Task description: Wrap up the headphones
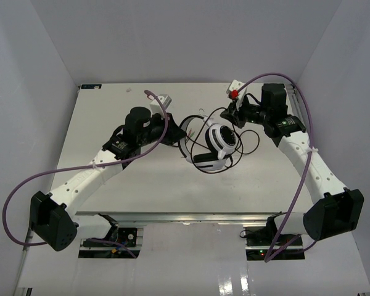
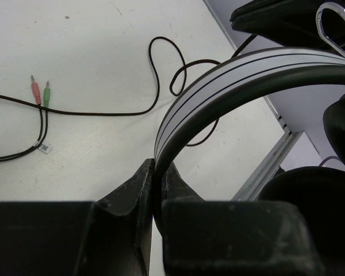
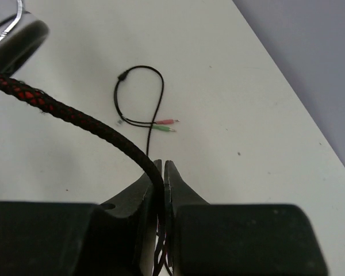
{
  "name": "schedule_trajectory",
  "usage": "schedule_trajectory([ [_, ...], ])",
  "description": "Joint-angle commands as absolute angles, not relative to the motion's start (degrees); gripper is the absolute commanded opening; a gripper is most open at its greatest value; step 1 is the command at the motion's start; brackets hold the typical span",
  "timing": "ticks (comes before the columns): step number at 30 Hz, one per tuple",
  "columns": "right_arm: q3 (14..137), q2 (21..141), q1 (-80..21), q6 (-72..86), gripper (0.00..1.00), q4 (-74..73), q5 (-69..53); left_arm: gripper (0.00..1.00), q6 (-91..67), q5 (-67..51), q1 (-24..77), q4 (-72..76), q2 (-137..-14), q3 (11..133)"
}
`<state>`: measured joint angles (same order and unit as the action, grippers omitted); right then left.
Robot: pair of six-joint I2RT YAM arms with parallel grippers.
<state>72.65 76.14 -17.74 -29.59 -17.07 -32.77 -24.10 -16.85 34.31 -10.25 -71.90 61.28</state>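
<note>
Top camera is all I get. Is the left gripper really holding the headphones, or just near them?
Observer: Holding. In the left wrist view, the left gripper is shut on the striped headband.
Operator: What about the other one?
Observer: The right gripper is shut on a braided black cable with red flecks.
Operator: Can you see any plugs?
Observer: Yes. A pink plug and a green plug lie side by side on the table, with no gripper touching them.

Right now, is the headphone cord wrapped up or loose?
Loose: the cable sprawls in open loops on the table, its pink and green plugs lying free.
</note>
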Motion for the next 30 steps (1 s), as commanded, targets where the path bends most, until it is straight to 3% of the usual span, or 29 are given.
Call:
schedule_trajectory([
  [1, 71.8, 74.7, -17.7, -24.1, 0.13, -13.3, -43.7, 0.0, -30.5, -20.6, 34.5, -3.8, -69.7, 63.8],
  [4, 70.8, 75.1, -17.4, -21.2, 0.19, -11.3, -47.1, 0.0, -32.4, -20.8, 34.5, -2.9, -69.8, 65.1],
  [9, 69.1, 76.8, -17.1, -14.3, 0.5, -5.3, -53.7, 0.0, -33.6, -19.9, 34.5, -4.8, -70.6, 70.1],
  [12, 68.1, 78.4, -17.1, -11.1, 0.59, -1.2, -56.5, 0.0, -33.2, -18.7, 34.5, -8.4, -71.3, 74.4],
  [21, 62.7, 83.1, -17.1, -8.5, 0.75, 7.7, -61.7, 0.0, -31.9, -15.5, 34.5, -16.3, -73.3, 86.1],
  [30, 56.5, 83.6, -17.1, -10.5, 0.77, 11.0, -64.7, 0.0, -33.3, -9.9, 34.5, -18.6, -75.8, 95.5],
])
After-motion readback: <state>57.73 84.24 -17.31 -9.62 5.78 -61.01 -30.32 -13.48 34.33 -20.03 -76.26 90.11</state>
